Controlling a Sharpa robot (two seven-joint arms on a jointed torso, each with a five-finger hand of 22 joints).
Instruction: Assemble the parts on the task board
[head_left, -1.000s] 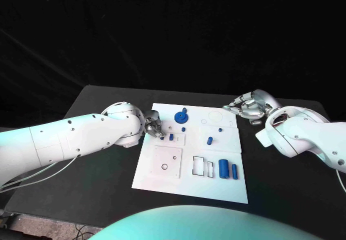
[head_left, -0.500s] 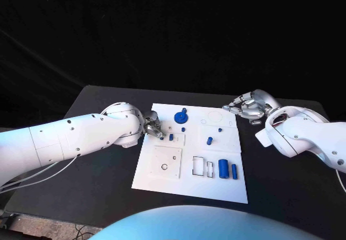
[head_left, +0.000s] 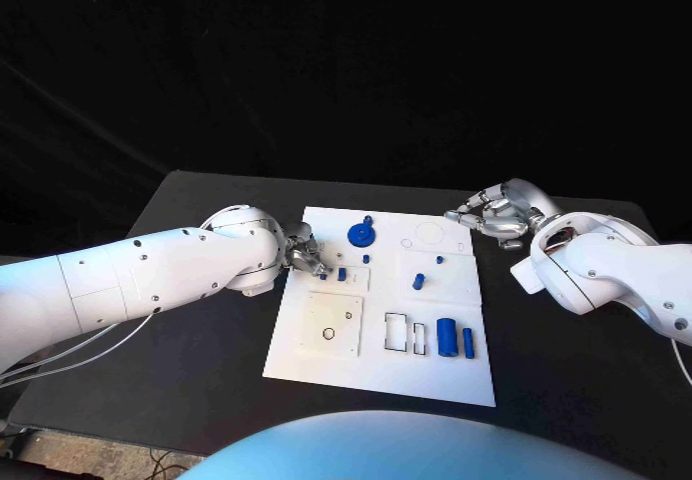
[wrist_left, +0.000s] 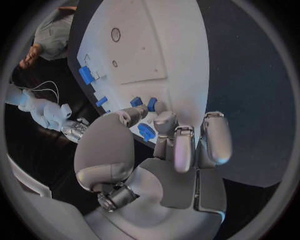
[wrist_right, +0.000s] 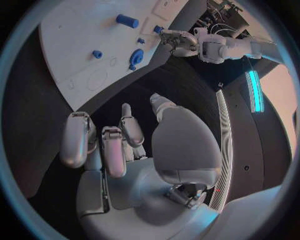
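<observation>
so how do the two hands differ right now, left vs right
The left hand reaches over the task board's left edge, fingers near small blue parts; the right hand hangs off the board, over the black table past its far right corner. The left hand's fingertips are close to the board; the right hand's fingers curl loosely above bare table. Both seem to hold nothing.

We find no text, label, brand, number or sign that can be read in any of the views. The task board (head_left: 378, 355) carries only outlined shapes, thin black rectangles and circles drawn on its white face, and none of them forms a letter or a digit.
</observation>
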